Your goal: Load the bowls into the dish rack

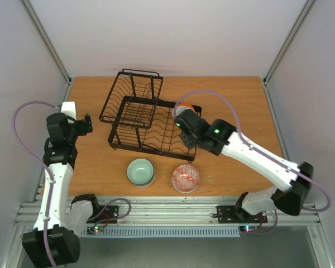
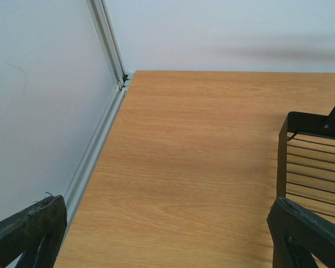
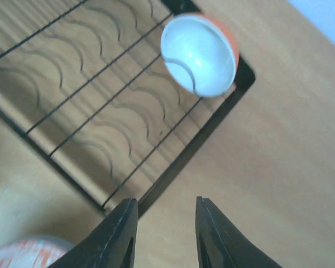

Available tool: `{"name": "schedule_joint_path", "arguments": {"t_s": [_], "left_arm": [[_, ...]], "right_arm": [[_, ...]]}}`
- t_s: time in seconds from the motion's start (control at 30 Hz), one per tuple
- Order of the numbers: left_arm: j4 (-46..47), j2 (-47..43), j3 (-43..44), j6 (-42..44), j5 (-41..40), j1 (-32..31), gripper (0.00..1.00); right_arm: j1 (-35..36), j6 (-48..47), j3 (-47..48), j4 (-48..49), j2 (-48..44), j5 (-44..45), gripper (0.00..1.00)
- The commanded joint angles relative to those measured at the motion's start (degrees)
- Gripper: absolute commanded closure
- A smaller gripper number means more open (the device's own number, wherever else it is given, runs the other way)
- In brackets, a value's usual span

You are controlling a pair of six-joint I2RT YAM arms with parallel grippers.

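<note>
While tilted on edge, the orange bowl [image 3: 200, 56] opens into the dish rack [image 3: 209, 124].

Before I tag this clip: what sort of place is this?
Probably a robot test cell, not a kitchen: a wooden table walled by plain white panels on metal rails, two arms bolted at its near edge, one dish rack set out.

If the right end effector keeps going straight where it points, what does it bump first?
Probably the dish rack's black rail, just ahead of its open fingers; the orange-rimmed bowl sits farther on. Depth is unclear.
</note>
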Motion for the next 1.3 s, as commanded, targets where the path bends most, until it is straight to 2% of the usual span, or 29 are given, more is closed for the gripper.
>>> {"name": "schedule_joint_path", "arguments": {"t_s": [0.0, 0.13, 0.33, 0.57, 1.0, 1.07, 1.27], "left_arm": [[3.09, -1.04, -0.20, 0.29, 1.04, 0.46, 0.01], [2.91, -0.74, -0.20, 0.24, 2.29, 0.49, 0.01], [2.62, -0.54, -0.28, 0.04, 3.83, 0.49, 0.01], [2.34, -0.46, -0.28, 0.03, 4.57, 0.55, 0.01], [2.37, -0.35, -0.45, 0.03, 5.20, 0.77, 0.01], [2.34, -0.34, -0.43, 0.03, 5.27, 0.77, 0.01], [2.57, -0.43, -0.59, 0.03, 5.28, 0.73, 0.01]], "right_arm": [[0.37, 9.71, -6.26, -9.46, -6.71, -9.98, 0.68], [0.42, 15.24, -13.00, -12.44, -9.86, -17.26, 0.72], [1.03, 19.23, -21.31, -8.95, -13.08, -24.65, 0.72], [2.04, 20.19, -23.90, -7.72, -11.83, -24.10, 0.69], [2.05, 20.90, -26.47, -3.51, -7.20, -24.08, 0.71], [2.11, 21.02, -26.50, -3.47, -6.79, -23.62, 0.74], [2.13, 21.21, -26.15, -4.42, -6.68, -22.66, 0.95]]}}
